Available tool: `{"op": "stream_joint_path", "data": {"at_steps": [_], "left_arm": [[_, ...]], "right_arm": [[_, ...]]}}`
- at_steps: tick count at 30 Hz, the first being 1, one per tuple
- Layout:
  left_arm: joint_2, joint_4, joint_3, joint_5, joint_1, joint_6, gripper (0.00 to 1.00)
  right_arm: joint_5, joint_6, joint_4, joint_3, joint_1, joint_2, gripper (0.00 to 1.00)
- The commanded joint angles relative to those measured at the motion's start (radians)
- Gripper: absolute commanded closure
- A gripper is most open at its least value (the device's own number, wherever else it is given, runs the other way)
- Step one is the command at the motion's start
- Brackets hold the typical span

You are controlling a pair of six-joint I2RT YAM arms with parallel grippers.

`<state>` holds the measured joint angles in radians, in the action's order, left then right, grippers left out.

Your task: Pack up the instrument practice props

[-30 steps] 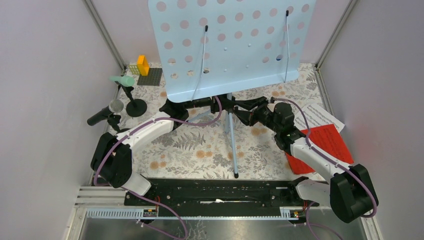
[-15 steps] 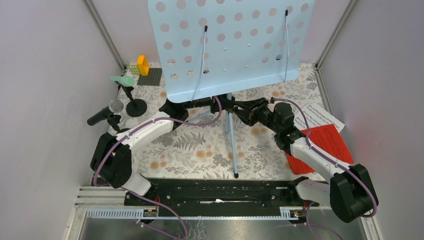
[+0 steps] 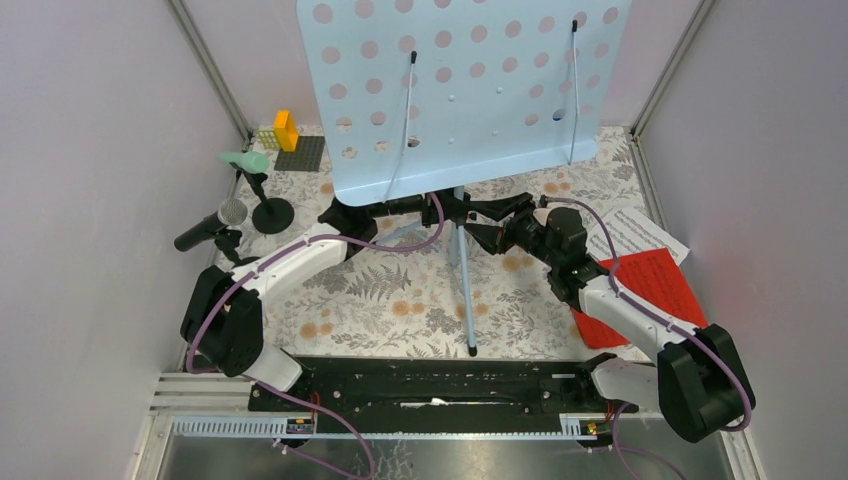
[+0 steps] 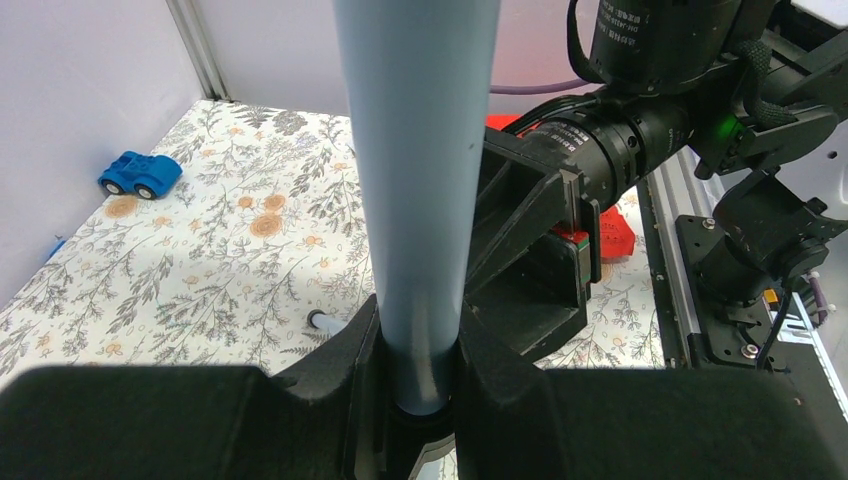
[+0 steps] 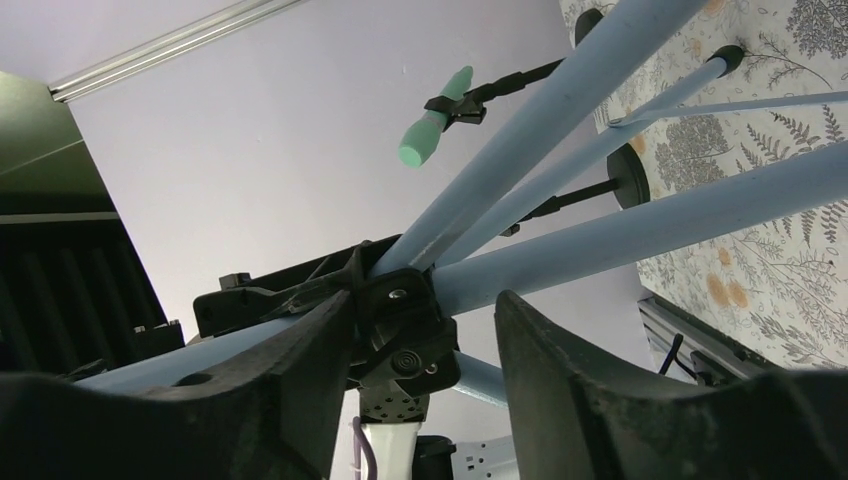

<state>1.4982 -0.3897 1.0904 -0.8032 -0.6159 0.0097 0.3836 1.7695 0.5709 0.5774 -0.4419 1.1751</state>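
Left gripper [image 4: 418, 362] is clamped tight on the pole [image 4: 415, 150] of the music stand [image 3: 465, 90], low down, just above where the legs spread. I read that as a steadying grip, holding the tall thing upright so it can't tip while the other arm works on it. Right gripper [image 5: 422, 300] has come in from the opposite side with its jaws apart, straddling the black hub [image 5: 405, 335] where the pale blue legs [image 5: 640, 215] meet, and there's daylight beside one finger, so nothing is held there yet. My guess is it's lining up to pinch that collar and fold the tripod, which is why both arms crowd the same spot under the perforated panel. The stand itself sits mid-table on the flowered table [image 3: 400, 290], feet planted, panel upright toward the back wall. Moving outward: on my left the green microphone [image 3: 245, 160] and the black microphone [image 3: 205, 230] perch on their holders [image 3: 272, 215], untouched. On my right the red sheet [image 3: 650, 290] lies partly over the white sheet [image 3: 640, 232], flat by the right arm. Far back, the bricks [image 3: 285, 130] and a toy car [image 4: 140, 173] aren't part of this job. Packing looks barely begun. The risk is the stand twisting if the pinch lands off-centre.
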Motion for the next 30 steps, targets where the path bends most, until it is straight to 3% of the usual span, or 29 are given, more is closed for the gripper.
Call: {"op": "stream_joint_path", "data": {"at_steps": [1,6,15,16,18,20,30], "left_arm": [[0.018,0.148,-0.007,0.013,-0.038,0.021,1.00],[0.018,0.150,-0.008,0.017,-0.037,0.024,1.00],[0.016,0.156,-0.007,0.023,-0.040,0.027,1.00],[0.016,0.156,-0.007,0.025,-0.040,0.028,1.00],[0.015,0.158,-0.006,0.025,-0.040,0.029,1.00],[0.015,0.158,-0.007,0.027,-0.040,0.029,1.00],[0.012,0.164,-0.005,0.031,-0.042,0.034,1.00]], "right_arm": [[0.035,-0.011,0.034,-0.026,-0.032,-0.050,0.37],[0.002,-0.012,0.000,-0.043,-0.032,-0.106,0.34],[-0.046,-0.011,-0.032,-0.068,-0.032,-0.162,0.55],[-0.043,-0.011,-0.033,-0.067,-0.032,-0.161,0.54],[-0.042,-0.012,-0.032,-0.067,-0.031,-0.160,0.42],[-0.042,-0.012,-0.034,-0.069,-0.032,-0.157,0.40],[-0.038,-0.016,-0.031,-0.057,-0.032,-0.137,0.74]]}}
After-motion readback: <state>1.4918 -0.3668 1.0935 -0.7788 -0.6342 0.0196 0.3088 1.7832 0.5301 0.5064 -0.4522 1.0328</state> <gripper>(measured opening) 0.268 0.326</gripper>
